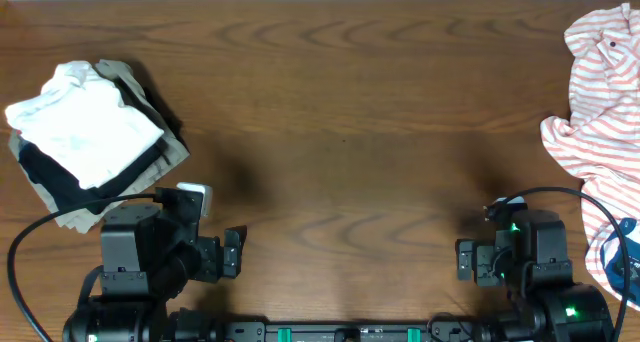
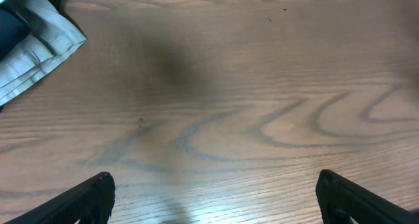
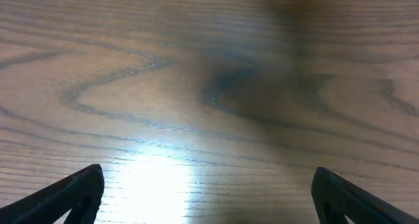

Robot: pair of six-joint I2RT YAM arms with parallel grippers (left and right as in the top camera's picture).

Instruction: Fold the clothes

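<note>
The clothes (image 1: 85, 132), a plain white garment, lie folded on top of a pile at the table's left side. Black and khaki garments (image 1: 150, 102) lie under them. The left wrist view catches only the khaki corner (image 2: 36, 50) and a bit of the black at its top left. My left gripper (image 1: 218, 232) sits near the front edge, just right of the pile, open over bare wood (image 2: 214, 177). Far from the pile, my right gripper (image 1: 480, 238) rests at the front right. It is open too, with nothing but wood between its fingers (image 3: 208, 170).
A red-and-white striped shirt (image 1: 600, 92) lies crumpled along the right edge, with a blue-and-white item (image 1: 625, 267) below it. The wooden table (image 1: 340, 122) stretches between the pile and the shirt. Cables loop beside both arm bases.
</note>
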